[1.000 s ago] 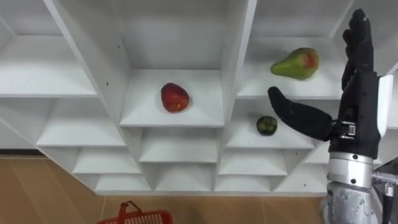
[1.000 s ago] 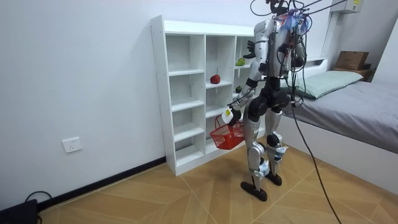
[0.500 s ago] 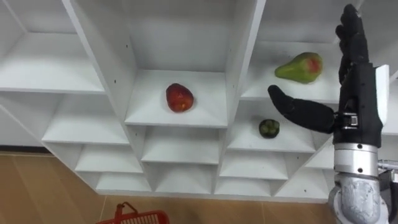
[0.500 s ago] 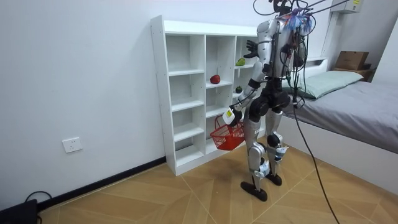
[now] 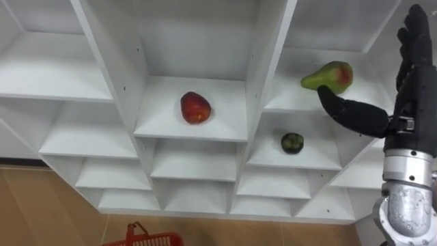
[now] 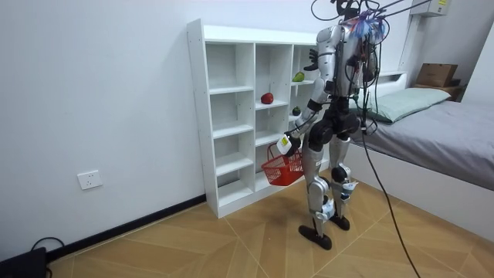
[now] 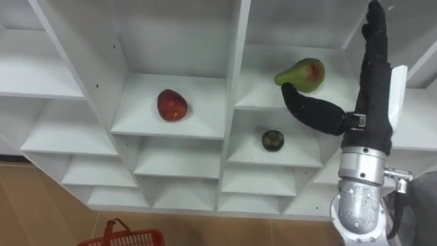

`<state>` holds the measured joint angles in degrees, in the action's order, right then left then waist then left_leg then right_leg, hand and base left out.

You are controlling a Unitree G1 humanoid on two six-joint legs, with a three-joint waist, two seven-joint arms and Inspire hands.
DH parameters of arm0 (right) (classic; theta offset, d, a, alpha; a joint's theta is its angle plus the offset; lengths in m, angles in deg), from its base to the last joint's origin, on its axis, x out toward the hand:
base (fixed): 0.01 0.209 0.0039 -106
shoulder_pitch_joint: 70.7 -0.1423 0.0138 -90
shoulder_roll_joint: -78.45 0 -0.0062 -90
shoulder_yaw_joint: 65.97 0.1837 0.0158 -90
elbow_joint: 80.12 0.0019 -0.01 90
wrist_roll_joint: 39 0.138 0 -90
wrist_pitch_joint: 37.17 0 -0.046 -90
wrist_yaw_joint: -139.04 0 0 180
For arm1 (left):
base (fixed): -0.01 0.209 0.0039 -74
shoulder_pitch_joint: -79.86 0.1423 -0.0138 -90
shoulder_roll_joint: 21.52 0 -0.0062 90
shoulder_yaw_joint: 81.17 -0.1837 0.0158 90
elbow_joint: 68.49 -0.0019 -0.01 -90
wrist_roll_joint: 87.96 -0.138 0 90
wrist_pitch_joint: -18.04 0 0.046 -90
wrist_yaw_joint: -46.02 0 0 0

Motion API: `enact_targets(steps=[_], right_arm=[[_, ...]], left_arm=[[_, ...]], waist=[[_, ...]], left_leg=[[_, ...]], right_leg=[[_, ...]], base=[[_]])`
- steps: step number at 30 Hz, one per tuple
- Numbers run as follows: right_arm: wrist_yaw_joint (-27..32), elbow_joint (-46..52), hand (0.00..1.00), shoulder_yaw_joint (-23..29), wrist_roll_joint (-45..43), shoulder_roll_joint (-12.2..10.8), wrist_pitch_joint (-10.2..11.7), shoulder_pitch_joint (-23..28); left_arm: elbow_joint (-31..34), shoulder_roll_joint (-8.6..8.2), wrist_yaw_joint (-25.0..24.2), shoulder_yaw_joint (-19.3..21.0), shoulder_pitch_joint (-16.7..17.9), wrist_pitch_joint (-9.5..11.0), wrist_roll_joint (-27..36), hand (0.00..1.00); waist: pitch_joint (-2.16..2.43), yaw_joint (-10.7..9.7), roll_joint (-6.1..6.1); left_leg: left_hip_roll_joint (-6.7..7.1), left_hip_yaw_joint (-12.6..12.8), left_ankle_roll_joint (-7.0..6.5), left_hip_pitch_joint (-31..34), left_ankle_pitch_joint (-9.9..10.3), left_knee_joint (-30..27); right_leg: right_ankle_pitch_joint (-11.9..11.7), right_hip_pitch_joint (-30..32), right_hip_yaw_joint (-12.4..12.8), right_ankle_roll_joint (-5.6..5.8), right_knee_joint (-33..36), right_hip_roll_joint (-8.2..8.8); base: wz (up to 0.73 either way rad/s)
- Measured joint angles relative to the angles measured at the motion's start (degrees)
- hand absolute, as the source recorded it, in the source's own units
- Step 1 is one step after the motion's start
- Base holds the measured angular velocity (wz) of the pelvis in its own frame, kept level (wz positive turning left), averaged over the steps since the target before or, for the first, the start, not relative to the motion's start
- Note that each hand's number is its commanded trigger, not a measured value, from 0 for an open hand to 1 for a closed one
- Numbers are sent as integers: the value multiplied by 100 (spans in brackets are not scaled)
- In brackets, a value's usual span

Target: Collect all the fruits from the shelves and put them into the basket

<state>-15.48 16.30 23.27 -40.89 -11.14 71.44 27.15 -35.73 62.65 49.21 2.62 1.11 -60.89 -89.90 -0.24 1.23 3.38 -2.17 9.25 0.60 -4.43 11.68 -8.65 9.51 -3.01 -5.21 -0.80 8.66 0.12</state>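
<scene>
White closet (image 5: 263, 68) seen from the robot standing before it: at lower left the red basket (image 5: 147, 239) hangs at the left hand (image 6: 289, 142), whose grip cannot be told. A red apple (image 5: 195, 108) lies on a shelf of the middle column; in the column to its right, a small dark green fruit (image 5: 292, 142) lies one shelf lower and a green, red-blushed pear (image 5: 331, 75) on the shelf above that. At far right the right hand (image 5: 410, 109) is raised before the pear's compartment and holds nothing, fingers straight and upward, thumb spread wide with its tip just below the pear.
</scene>
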Motion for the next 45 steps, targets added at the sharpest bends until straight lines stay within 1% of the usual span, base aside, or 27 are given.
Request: enact_targets(steps=[7,9,11,14,16,20,24,27,28,30,33,38,45], right_arm=[[-68,-291,0,272,183,2,-17,-65],[-136,-301,0,323,218,1,-129,-67],[-202,-301,0,363,237,1,-134,-72],[-267,-373,0,418,341,2,-138,-159],[-286,-470,0,451,417,2,-172,-242],[-496,-615,0,484,490,2,-322,-283],[-772,-632,0,519,591,3,-373,-283],[-925,-678,0,670,616,8,-374,-308],[-949,-727,0,677,641,25,-374,-349],[-1030,-1049,0,688,753,205,-400,-555],[-1076,-1234,0,712,836,307,-497,-686],[-1268,-1273,0,711,836,344,-502,-707],[-1509,-1273,0,711,786,413,-509,-918]], left_arm=[[13,-3,-161,286,35,-40,-59,100],[14,-4,-192,375,33,-85,-94,100],[15,-3,-241,436,41,-106,-109,100],[39,-1,-264,521,75,-117,-131,100],[46,-1,-266,586,97,-118,-225,100],[199,-1,-275,639,208,-171,-282,100],[202,-5,-339,836,230,-201,-283,100],[221,-4,-386,849,208,-202,-286,100],[217,-4,-385,855,213,-202,-286,100],[209,3,-381,940,212,-232,-279,100],[209,15,-374,962,212,-241,-279,100],[215,14,-376,962,201,-242,-296,100],[213,14,-304,963,203,-241,-332,100]], waist=[[0,-12,-5],[2,-15,-10],[11,-9,-19],[12,-41,-24],[13,-89,-23],[16,-81,-17],[12,-93,3],[7,-79,14],[7,-82,18],[-9,-91,46],[-5,-87,70],[-3,-87,97],[-5,-82,97]], left_leg=[[-1,0,0,-3,0,-3],[0,-2,0,1,0,-3],[0,-10,0,23,0,-9],[0,-33,0,31,0,-18],[2,-59,0,39,0,-19],[3,-75,1,31,-1,-19],[10,-148,3,65,-3,-56],[22,-154,-1,74,-5,-68],[24,-159,-3,73,-7,-68],[42,-191,-17,73,-16,-70],[52,-199,-20,62,-18,-74],[54,-227,-20,65,-18,-79],[60,-324,-20,70,-18,-89]], right_leg=[[0,17,4,0,-11,-3],[0,17,3,0,-12,-3],[0,14,-1,0,-8,-4],[0,12,-25,0,-7,-2],[0,9,-65,0,-7,4],[0,-18,-127,0,-3,12],[1,-34,-231,-1,-5,31],[2,-35,-284,2,-6,54],[3,-36,-285,3,-5,56],[6,-54,-293,8,-4,68],[12,-75,-295,17,-6,77],[13,-72,-317,19,-3,81],[13,-89,-369,19,2,85]], base=[[0],[0],[0],[4],[6],[3],[8],[5],[0],[6],[2],[0],[2]])
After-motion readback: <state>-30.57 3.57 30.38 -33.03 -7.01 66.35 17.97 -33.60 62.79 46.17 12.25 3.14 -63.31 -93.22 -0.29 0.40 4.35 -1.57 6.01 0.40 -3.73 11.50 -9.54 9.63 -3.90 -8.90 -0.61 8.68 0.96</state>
